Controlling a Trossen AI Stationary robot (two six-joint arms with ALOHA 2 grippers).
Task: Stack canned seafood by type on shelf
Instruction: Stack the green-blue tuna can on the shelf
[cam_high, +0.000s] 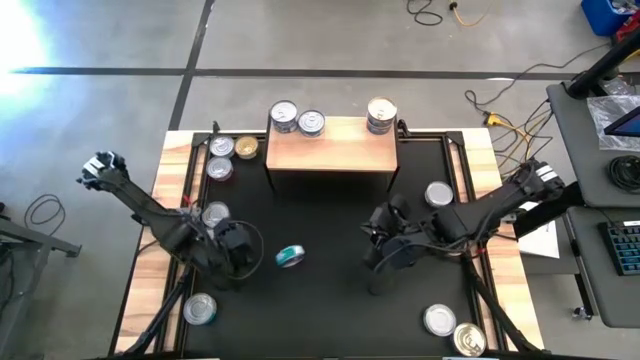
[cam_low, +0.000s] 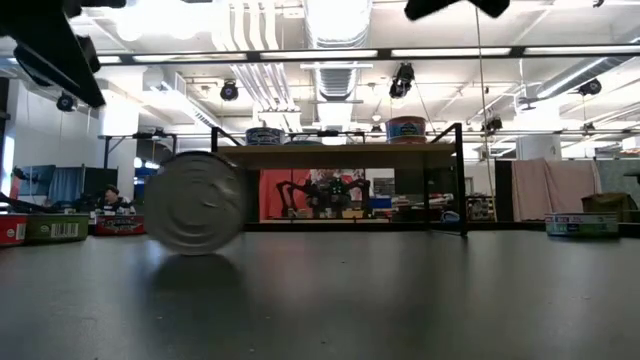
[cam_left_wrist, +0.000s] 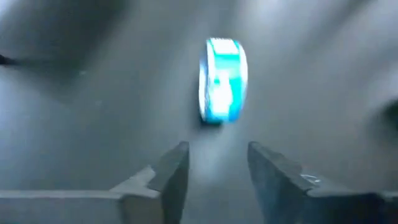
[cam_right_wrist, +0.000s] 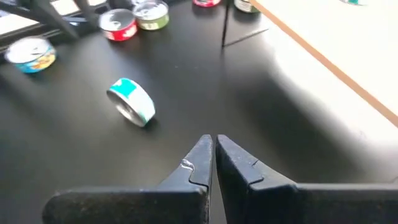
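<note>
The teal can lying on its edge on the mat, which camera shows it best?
The right wrist view: the teal can sits sharp, label and silver end both visible. The left wrist view blurs it; the high view shows it small; the low view shows only its round end.

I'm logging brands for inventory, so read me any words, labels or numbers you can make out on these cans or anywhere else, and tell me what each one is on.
No text can be read anywhere.
Teal-labelled can standing on its edge on the black mat: label blurred, unreadable.
Cans on the shelf: labels too small to read.
Red and green cans by the mat's edge: print too small to read.
</note>
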